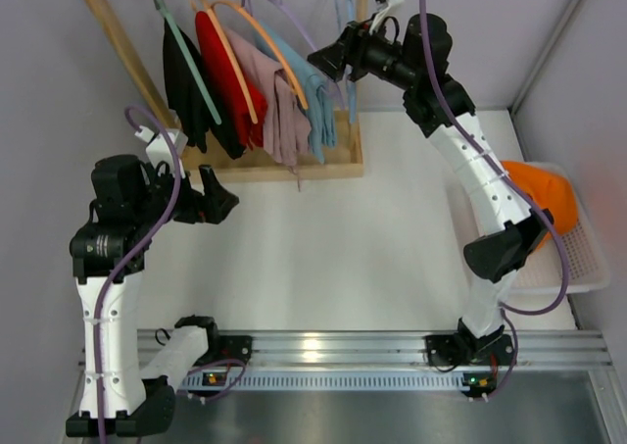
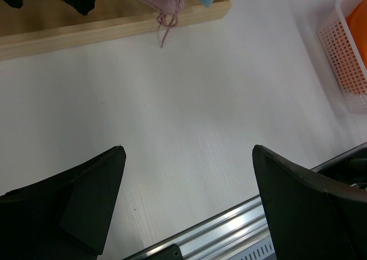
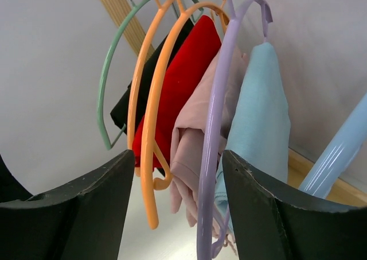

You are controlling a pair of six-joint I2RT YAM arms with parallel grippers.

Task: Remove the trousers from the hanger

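The left gripper (image 2: 188,150) hangs in front of the rack (image 1: 253,171), well above the table (image 2: 189,88). Its jaws are wide open and hold nothing. I think it is kept there so it is out of the way but can help later.

To the right of the rack sits a white basket (image 1: 588,263) with an orange cloth (image 1: 544,194) in it. That is likely where clothes go once they are off.

The right gripper (image 3: 178,154) is up at the rack's right end. Its jaws are apart. The purple hanger (image 3: 213,128) runs through the gap, close to one finger. An orange hanger (image 3: 150,134) is in the gap too. Nothing looks pinched yet.

The trousers (image 3: 258,111) are on the rack, draped over the purple hanger, so they hang down and stay put. A pink cloth (image 3: 192,122) hangs right beside them. The purple hanger is near the rack's right end, so I think the arm came in from that side to reach it.
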